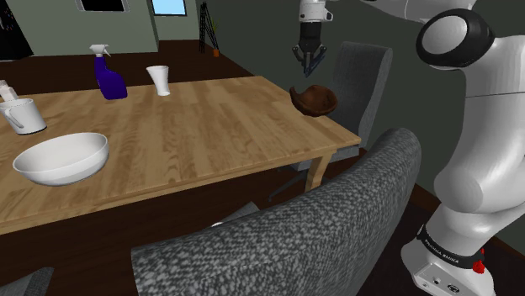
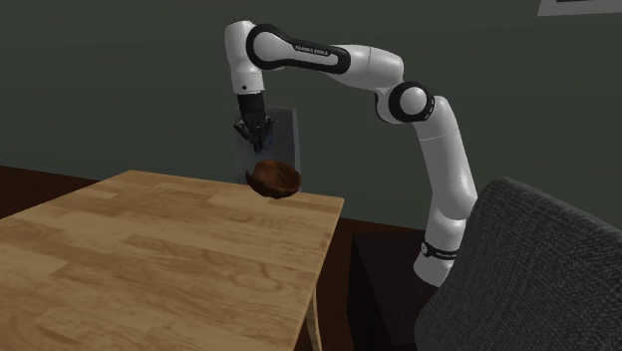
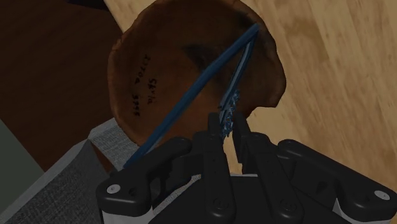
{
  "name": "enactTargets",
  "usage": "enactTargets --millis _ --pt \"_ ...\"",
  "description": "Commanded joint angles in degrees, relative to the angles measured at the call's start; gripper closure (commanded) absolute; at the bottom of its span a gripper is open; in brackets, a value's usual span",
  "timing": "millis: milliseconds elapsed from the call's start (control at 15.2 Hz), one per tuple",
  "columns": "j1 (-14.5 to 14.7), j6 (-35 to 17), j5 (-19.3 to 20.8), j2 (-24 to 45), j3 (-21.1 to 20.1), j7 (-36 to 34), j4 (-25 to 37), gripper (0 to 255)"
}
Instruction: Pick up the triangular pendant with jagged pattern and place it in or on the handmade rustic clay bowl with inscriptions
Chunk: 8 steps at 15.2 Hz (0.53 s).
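Arm over the bench corner. The black gripper [image 3: 228, 127] points downward directly above the brown clay bowl [image 3: 165, 63]. Its fingers [image 3: 213, 137] are nearly closed, with only a narrow gap between them, and they pinch the jagged edge of the blue triangular pendant [image 3: 191, 97]. The pendant is a thin open frame. From the fingertips it extends across the bowl's opening, and its far apex lies near the opposite rim. Contact between pendant and bowl cannot be determined. Dark inscriptions [image 3: 143, 92] run along the bowl's inner wall.

In the shoulder view the gripper [image 1: 310, 60] hangs just above the bowl [image 1: 314, 99], which sits at the outer corner edge of the wooden bench [image 1: 193, 143], beside a grey chair [image 1: 362, 71]. The second exterior view shows the same arrangement of gripper [image 2: 261, 138], bowl [image 2: 274, 179] and bench [image 2: 150, 259]. Well apart from the bowl on the bench stand a blue spray bottle [image 1: 109, 76], a white cup [image 1: 159, 81], a white mug [image 1: 23, 116] and a wide white bowl [image 1: 60, 158].
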<state>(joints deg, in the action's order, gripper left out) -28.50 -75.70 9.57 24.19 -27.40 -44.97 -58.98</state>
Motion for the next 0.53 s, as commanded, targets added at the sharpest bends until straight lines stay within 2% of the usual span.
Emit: enactTargets --millis 0,462 --pt "-0.80 -2.33 -0.58 -1.28 -0.08 0.05 -3.54 255" --pt "-2.59 -9.25 -1.76 -3.92 -0.07 0.34 -12.98 255"
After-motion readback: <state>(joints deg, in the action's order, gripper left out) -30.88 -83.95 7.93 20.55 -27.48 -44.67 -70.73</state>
